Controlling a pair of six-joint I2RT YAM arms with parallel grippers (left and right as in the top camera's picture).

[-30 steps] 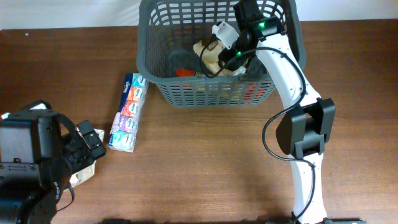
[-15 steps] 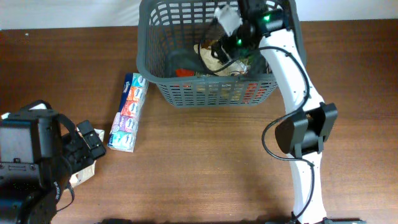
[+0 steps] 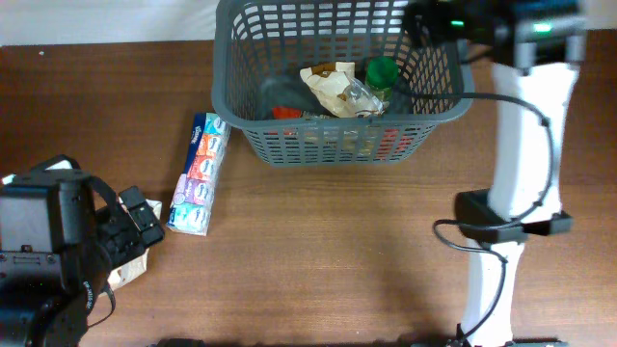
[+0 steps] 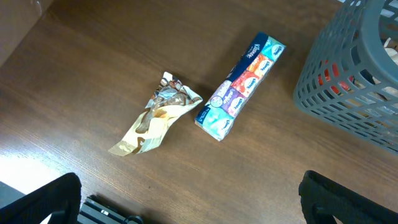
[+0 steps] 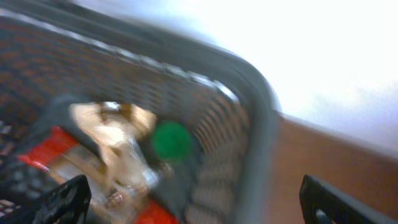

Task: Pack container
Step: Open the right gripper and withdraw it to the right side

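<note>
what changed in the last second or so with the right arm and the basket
The right gripper opened wide and swung up out of the basket to its far right corner, seemingly letting go of its load; a green-capped bottle now shows standing inside where it worked. The basket, the tissue pack, the snack wrapper and the open left gripper stayed put.

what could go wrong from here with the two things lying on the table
The tissue pack is long: gripped near one end, it may tilt and catch the container rim. The crumpled wrapper lies flat beside it, so the open left gripper might scrape the table or nudge the pack.
</note>
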